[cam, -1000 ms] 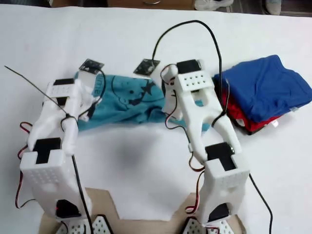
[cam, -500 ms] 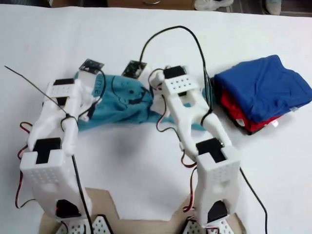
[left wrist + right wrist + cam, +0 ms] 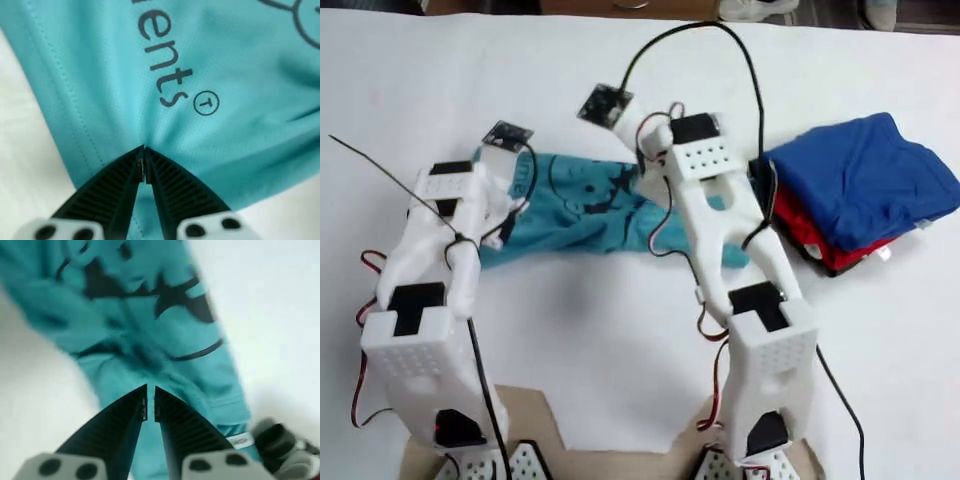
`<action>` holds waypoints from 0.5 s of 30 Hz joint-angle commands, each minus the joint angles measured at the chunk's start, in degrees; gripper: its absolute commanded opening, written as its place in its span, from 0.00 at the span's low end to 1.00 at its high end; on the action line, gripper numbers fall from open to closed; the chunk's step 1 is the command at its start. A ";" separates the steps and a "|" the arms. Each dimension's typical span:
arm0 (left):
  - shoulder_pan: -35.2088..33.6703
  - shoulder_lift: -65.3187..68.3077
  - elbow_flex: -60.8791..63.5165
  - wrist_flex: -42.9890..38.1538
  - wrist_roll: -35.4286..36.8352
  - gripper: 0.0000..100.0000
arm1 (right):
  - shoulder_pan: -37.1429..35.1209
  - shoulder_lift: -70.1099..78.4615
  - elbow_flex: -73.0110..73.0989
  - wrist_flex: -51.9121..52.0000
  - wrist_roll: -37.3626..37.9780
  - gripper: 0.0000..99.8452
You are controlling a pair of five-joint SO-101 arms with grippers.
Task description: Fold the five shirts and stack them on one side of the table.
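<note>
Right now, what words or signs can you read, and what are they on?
Teal shirt, left wrist view: dark letters, but just the end of a word shows, so no whole word can be read; a tiny circled letter sits beside it.
Same shirt, high view: letters too small to read.
White tag on its edge: too blurred to read.
Blue shirt and red shirt: no print showing.

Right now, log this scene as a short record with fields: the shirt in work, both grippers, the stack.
shirt in work: teal shirt, lying bunched across the middle of the table
left gripper: shut, pinching the teal shirt near its printed lettering
right gripper: nearly shut but empty, moving above the teal shirt's other end, by the dark print
stack: blue shirt folded on top of red shirt, on the table's right side
under the stack: a dark edge shows below the red shirt; cannot tell what it is
</note>
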 commanded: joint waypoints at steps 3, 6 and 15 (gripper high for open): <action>-0.62 0.26 -0.48 -0.70 0.44 0.02 | -0.84 -1.71 2.02 1.45 0.00 0.02; -0.62 0.26 -0.48 -0.70 0.44 0.02 | -1.45 -4.00 7.03 -0.57 0.00 0.02; -0.70 0.09 -0.40 -0.70 0.44 0.02 | 6.02 -6.37 19.60 -9.27 2.73 0.02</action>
